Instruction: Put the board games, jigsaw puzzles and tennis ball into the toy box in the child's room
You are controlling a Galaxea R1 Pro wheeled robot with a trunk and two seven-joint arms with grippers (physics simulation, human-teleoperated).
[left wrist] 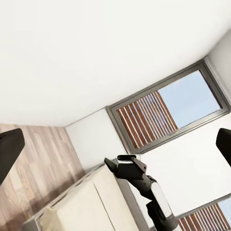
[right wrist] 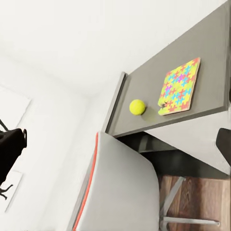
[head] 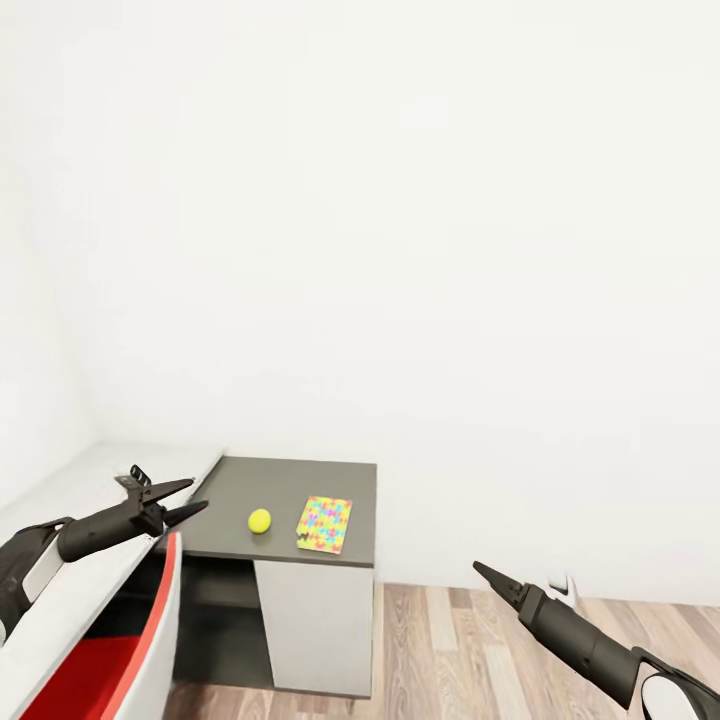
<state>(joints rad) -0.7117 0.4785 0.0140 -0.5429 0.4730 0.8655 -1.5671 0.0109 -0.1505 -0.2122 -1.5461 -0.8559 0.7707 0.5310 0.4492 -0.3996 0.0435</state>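
Ahead, beyond both empty pincers, the spread left gripper (head: 190,498) and the likewise spread right gripper (head: 478,569), a tennis ball (head: 259,520) and jigsaw puzzle (head: 324,524) wait just apart on the table (head: 300,480), presumably for collection.

Dark grey counter (head: 240,490) section against white wall, meeting a lighter grey top at its left. On it: tennis ball (head: 259,520) and, just beside and apart, one jigsaw puzzle (head: 325,523) lying flat near front edge. Wood-plank floor (head: 450,650) below.

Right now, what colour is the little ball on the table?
The tennis ball is plain yellow-green, clearest in the right wrist view.
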